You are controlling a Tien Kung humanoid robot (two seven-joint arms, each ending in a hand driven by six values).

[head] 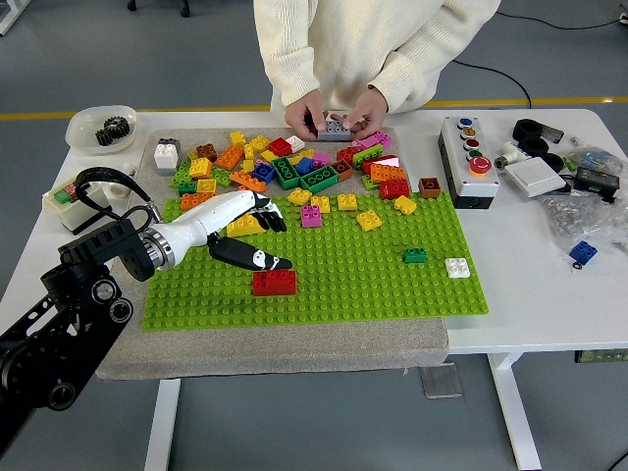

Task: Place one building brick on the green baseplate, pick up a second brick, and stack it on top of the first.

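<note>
A red brick (274, 283) sits on the green baseplate (334, 275), left of its middle. My left hand (257, 231) hovers just up and left of it, fingers spread and empty, thumb pointing toward the brick but apart from it. A heap of loose bricks (285, 167) in many colours lies along the plate's far edge. A small green brick (415, 255) and a white brick (456, 267) rest on the plate's right side. The person's two hands (339, 110) hold a grey brick (334, 128) at the far edge. My right arm is out of sight.
A grey button box (469, 159) stands right of the plate. Beyond it lie cables and small parts (569, 172) and a blue piece (583, 251). On the left are a small switch box (71, 198) and a bowl of gears (102, 128).
</note>
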